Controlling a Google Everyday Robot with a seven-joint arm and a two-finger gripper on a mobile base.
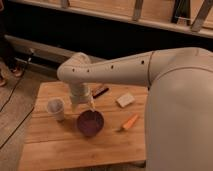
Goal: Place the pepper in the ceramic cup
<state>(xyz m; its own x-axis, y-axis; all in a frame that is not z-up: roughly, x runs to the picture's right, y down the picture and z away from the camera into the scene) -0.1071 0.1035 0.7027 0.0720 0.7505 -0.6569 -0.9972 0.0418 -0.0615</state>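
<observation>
The hand [86,104] hangs open and empty just above the purple bowl [90,123]. The pepper [130,121] lies right of the bowl, the ceramic cup [56,108] left. Best to straddle the pepper's middle, crosswise, before closing

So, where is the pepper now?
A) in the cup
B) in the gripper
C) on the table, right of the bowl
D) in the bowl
C: the pepper lies on the table right of the bowl, while the gripper hangs over the bowl, near the cup.
</observation>
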